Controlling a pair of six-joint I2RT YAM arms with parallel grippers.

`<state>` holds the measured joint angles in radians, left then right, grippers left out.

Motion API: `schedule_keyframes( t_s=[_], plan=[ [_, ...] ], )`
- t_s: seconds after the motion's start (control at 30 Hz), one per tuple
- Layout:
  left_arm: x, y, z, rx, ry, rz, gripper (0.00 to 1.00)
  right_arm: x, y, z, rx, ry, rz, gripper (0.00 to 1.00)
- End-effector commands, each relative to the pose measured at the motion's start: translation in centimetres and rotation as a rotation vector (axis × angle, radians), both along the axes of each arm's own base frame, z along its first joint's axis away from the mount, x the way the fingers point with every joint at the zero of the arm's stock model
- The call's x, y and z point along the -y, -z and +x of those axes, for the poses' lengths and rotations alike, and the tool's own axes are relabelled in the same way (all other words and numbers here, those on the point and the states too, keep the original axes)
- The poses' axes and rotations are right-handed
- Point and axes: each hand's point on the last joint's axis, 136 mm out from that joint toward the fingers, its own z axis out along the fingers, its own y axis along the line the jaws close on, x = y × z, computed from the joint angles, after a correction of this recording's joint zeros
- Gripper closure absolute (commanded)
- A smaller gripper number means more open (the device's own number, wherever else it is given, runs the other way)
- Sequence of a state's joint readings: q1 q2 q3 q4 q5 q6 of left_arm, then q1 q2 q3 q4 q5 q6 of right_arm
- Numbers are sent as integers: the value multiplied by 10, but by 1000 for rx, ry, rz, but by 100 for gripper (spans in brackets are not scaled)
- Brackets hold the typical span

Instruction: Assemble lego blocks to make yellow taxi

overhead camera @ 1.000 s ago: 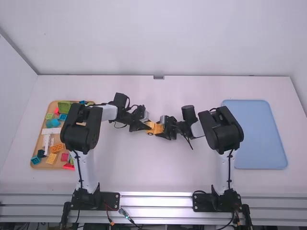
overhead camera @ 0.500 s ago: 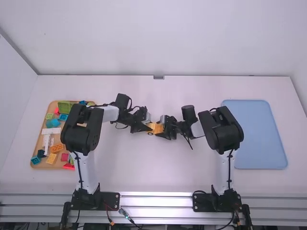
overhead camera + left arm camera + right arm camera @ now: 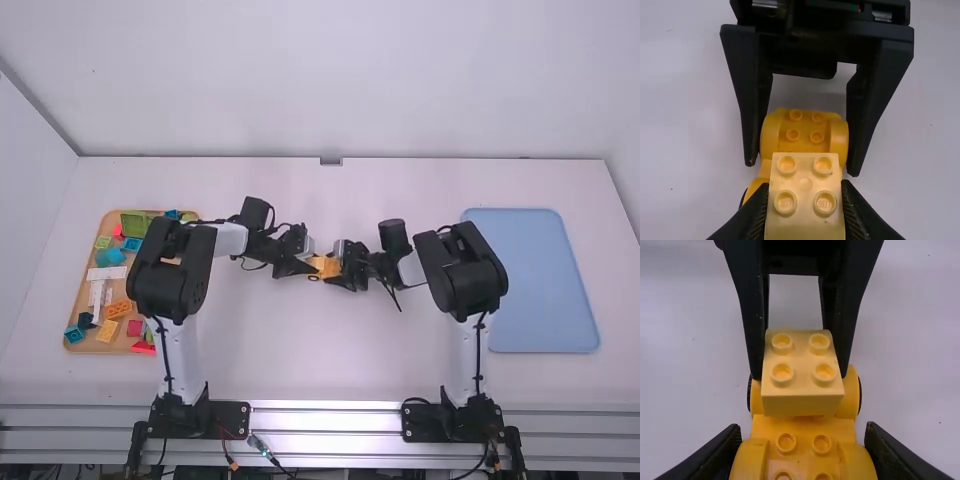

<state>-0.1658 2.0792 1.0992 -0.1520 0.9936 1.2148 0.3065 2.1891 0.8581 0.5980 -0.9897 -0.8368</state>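
Centrally, high view: left gripper (image 3: pixel 309 267) and right gripper (image 3: pixel 342 266) face each other at yellow car base (image 3: pixel 327 268). Left wrist view: left fingers closed to the width of pale-yellow block (image 3: pixel 805 200). Right wrist view: right fingers clamp the base's rounded end.

L gripper (image 3: pixel 311 265) has a pale yellow block (image 3: pixel 805 215) btwn its fingers (image 3: pixel 751 215), 2x2 studs facing the cam. Just past its fingertips: orange-yellow car (image 3: pixel 804 131), w/ 4 studs btwn 2 rounded sides; the block hides part of it, can't tell if they're joined. R gripper (image 3: pixel 338 268) is opp., black fingers (image 3: pixel 746 95) along both sides of the car. Dark wheel (image 3: pixel 743 197) partly visible beside one L finger. White table (image 3: pixel 690 115) in bkgd.
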Motion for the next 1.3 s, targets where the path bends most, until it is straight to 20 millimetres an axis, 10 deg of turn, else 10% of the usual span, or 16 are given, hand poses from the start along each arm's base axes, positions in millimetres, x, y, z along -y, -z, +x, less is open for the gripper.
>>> schedule_keyframes(
  t_s=[0.0,1.27],
  plan=[
    [-7,14,-5,-7,-14,72,98,3,5,4,-10,18,-17,48],
    [-5,10,-16,73,5,36,98,-3,4,-4,-11,-24,-4,48]
  ],
)
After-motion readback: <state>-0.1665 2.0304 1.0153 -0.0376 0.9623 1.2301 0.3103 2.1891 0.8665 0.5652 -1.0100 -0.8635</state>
